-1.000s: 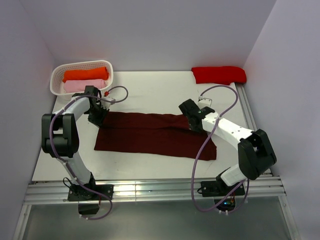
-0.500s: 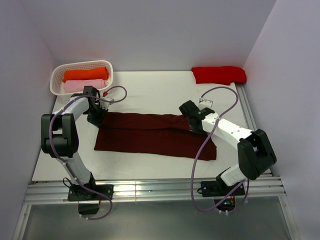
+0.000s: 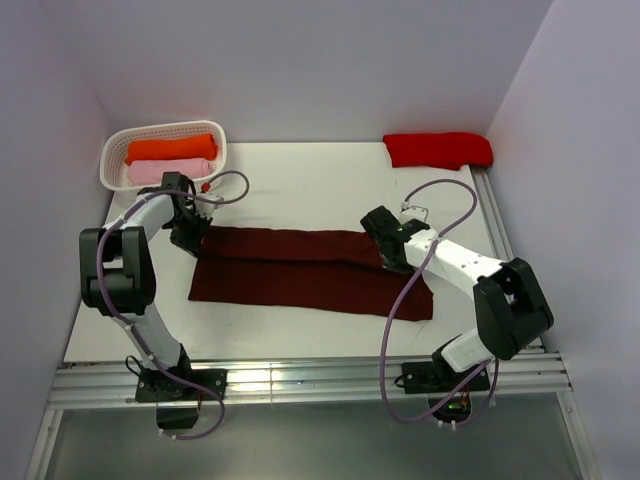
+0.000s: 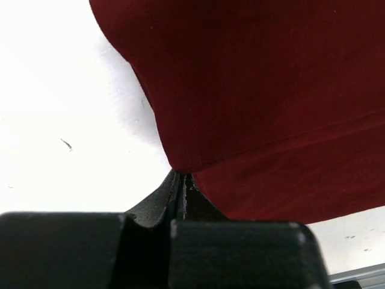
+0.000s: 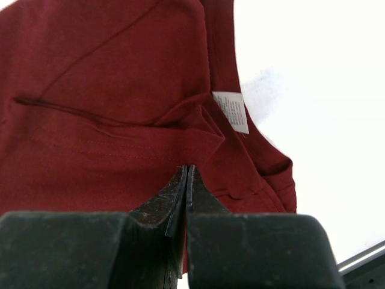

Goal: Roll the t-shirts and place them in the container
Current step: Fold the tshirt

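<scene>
Orange shirt [image 3: 170, 148] and pink shirt [image 3: 170, 171] sit rolled in basket [image 3: 160, 127]. Maroon shirt [image 3: 300, 280] lies folded flat on table [image 3: 300, 185], unrolled. Left gripper [image 3: 192, 240] and right gripper [image 3: 388, 252] are closed, pinching the edge of its folded-over flap. Red shirt [image 3: 437, 149] waits far right.

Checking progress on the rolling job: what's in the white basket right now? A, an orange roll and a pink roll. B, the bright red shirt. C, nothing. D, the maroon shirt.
A: an orange roll and a pink roll lie in the white basket; the maroon shirt lies outside it.

white tag [image 5: 230, 111] on maroon t-shirt [image 5: 102, 138], print unreadable
</scene>
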{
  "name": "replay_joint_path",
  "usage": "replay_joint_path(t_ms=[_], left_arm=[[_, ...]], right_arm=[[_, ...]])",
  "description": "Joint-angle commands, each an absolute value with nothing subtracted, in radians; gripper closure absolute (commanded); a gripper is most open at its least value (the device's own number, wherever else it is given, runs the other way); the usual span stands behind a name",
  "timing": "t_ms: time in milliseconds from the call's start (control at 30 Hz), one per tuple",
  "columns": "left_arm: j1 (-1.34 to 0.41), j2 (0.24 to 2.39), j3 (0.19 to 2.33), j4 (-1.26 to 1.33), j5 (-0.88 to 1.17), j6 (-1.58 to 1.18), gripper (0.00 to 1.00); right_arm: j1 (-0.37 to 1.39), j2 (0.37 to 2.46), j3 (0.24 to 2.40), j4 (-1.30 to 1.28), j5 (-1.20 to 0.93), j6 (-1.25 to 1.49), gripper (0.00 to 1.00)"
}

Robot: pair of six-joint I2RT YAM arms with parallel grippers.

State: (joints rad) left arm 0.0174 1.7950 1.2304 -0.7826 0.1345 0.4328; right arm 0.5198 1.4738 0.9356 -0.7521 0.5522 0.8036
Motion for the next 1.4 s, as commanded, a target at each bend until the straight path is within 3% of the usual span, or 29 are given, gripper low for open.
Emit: replay_joint_path(t_ms=[0, 133, 233, 367, 567, 833, 1367], left_arm=[[0.023, 1.752, 1.229, -0.775, 0.147, 0.456, 1.00], [0.023, 1.756, 1.223, -0.779, 0.156, 0.457, 0.96], [0.023, 1.746, 1.221, -0.776, 0.164, 0.457, 0.82], [0.023, 1.735, 1.227, -0.784, 0.176, 0.462, 0.62], [0.025, 1.709, 1.247, -0.804, 0.181, 0.471, 0.52], [0.037, 1.684, 1.308, -0.839, 0.193, 0.476, 0.47], [0.037, 1.681, 1.351, -0.865, 0.206, 0.462, 0.49]], right_arm=[[0.512, 1.443, 0.911, -0.753, 0.557, 0.825, 1.00], [0.512, 1.447, 0.893, -0.729, 0.528, 0.818, 1.00], [0.514, 1.443, 0.885, -0.709, 0.502, 0.804, 0.91], [0.512, 1.430, 0.887, -0.693, 0.479, 0.779, 0.71], [0.511, 1.387, 0.916, -0.680, 0.423, 0.738, 0.53], [0.451, 1.350, 0.986, -0.637, 0.318, 0.667, 0.51], [0.399, 1.709, 1.203, -0.523, 0.127, 0.597, 0.54]])
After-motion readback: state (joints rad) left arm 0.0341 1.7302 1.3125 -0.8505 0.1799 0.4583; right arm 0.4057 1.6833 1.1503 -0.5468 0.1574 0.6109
